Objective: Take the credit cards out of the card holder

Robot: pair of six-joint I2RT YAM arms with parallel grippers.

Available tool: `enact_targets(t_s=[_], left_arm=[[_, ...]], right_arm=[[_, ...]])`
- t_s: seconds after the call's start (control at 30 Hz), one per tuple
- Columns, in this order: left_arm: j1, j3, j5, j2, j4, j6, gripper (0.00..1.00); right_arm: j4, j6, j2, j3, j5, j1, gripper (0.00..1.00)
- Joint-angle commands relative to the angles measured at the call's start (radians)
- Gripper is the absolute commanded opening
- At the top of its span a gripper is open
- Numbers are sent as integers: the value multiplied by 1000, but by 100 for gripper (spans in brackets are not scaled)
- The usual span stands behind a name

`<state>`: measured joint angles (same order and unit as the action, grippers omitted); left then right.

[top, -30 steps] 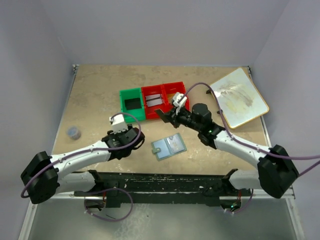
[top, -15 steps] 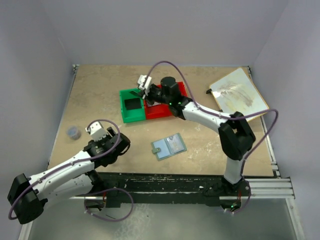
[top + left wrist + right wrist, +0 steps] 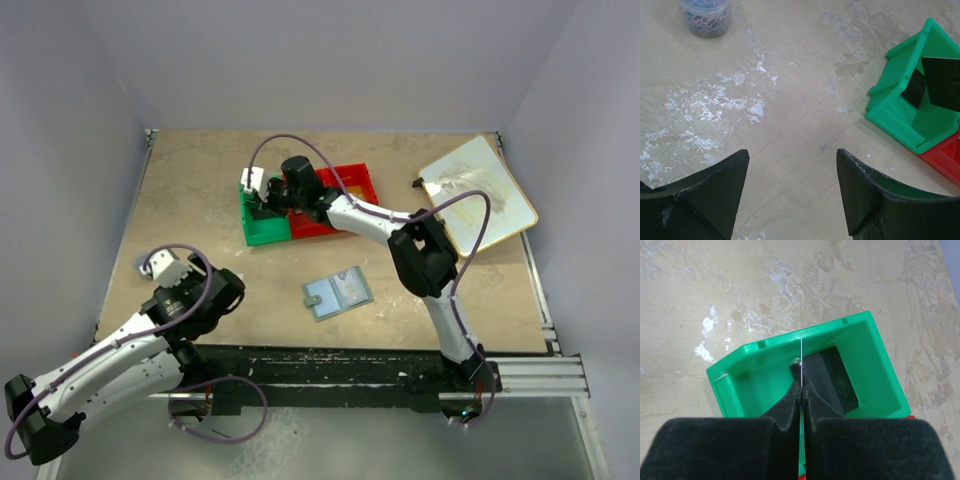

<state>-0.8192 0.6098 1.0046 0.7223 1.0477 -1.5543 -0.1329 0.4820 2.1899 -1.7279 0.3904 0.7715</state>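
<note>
over the table [image 3: 200,190], right gripper [image 3: 801,384] swung a card [image 3: 940,82] above green bin [image 3: 765,365].

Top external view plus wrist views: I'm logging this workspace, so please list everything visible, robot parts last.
beige table: one, under everything
green plastic bin: one, far centre
red plastic bins: two, right of the green bin
thin dark credit card: one, pinched upright over the green bin
second dark card: one, flat inside the green bin
open grey-green card holder: one, centre
cream board: one, far right
clear jar of coloured paper clips: one, left
left gripper: black, open, empty
right gripper: black, shut on the card
</note>
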Motion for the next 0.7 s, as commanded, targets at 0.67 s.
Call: enact_targets(t_s=[0.67], left_arm=[[3, 95, 66, -93, 64, 14, 71]], right_arm=[[160, 382, 200, -288, -242, 3, 0]])
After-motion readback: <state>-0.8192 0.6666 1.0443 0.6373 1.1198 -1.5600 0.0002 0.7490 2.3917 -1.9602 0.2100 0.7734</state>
